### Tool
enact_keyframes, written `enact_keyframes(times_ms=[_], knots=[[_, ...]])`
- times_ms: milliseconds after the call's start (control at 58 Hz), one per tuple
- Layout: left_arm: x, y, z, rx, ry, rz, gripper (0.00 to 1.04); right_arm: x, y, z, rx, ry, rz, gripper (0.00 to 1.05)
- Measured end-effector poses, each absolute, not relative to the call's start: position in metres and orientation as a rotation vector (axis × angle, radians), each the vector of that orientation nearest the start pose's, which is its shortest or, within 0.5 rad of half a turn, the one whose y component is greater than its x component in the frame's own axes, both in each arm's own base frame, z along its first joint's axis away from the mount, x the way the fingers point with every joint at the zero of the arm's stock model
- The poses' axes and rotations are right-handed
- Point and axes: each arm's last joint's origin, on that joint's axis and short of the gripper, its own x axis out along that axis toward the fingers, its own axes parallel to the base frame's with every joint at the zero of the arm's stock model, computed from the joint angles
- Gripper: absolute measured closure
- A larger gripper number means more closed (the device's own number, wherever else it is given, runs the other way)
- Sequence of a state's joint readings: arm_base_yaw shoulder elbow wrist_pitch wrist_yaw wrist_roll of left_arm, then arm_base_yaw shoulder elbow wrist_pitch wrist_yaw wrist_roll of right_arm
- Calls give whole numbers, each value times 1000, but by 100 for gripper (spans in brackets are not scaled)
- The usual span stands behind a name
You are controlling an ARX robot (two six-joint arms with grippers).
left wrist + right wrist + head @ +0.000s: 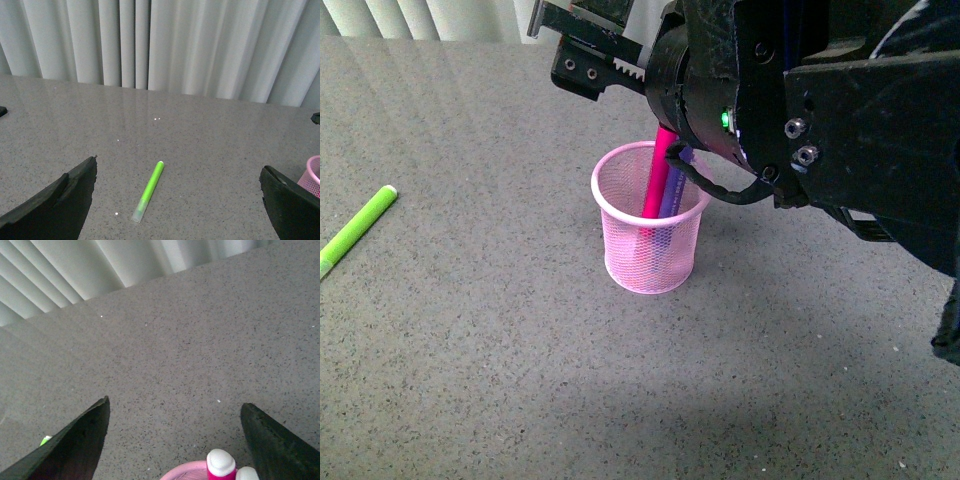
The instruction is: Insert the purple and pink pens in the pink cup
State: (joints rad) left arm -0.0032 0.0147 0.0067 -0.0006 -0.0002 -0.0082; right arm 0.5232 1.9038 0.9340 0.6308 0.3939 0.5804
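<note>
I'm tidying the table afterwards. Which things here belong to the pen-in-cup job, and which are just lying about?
Part of the job:
- pink pen, standing in the cup
- purple pen, in the cup beside it
- pink cup
- right hand, open above the cup

Just lying about:
- green marker, flat on the table

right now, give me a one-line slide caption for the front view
Pink pen and purple pen stand in the pink cup; green marker lies off to the left.
</note>
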Motion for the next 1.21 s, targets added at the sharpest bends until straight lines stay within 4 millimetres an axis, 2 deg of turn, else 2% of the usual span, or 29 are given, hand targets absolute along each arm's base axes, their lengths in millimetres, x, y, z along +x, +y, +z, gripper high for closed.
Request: enact_keyframes(times_ms=[17,86,259,397,448,552,621,655,672,741,793,862,948,1017,1069,1207], knots=[[98,0,165,-8,9,-3,8,337,182,156,418,327,35,12],[98,0,165,-8,9,-3,8,337,181,163,396,319,37,6],[98,0,165,-8,9,-3,8,342,174,200,321,267,64,7],[98,0,165,-8,9,-3,8,344,153,232,265,216,87,7],[98,0,165,-8,9,-3,8,342,137,245,242,194,76,7],[98,0,165,-8,9,-3,8,320,77,264,199,161,-17,7],[98,0,165,-8,9,-3,8,285,34,272,207,153,-50,7],[98,0,165,-8,9,-3,8,267,20,274,213,151,-61,7],[98,0,165,-8,9,-3,8,253,12,275,221,154,-62,7],[98,0,165,-8,9,-3,8,220,-1,270,256,175,-85,7],[98,0,165,-8,9,-3,8,190,-5,254,327,226,-123,7],[98,0,165,-8,9,-3,8,173,-2,237,381,278,-133,7],[98,0,165,-8,9,-3,8,167,-1,229,404,285,-116,8],[98,0,165,-8,9,-3,8,166,0,225,318,163,-41,18],[98,0,165,-8,9,-1,8,160,0,220,183,47,-4,30],[98,0,165,-8,9,-3,8,148,0,206,40,4,-1,61]])
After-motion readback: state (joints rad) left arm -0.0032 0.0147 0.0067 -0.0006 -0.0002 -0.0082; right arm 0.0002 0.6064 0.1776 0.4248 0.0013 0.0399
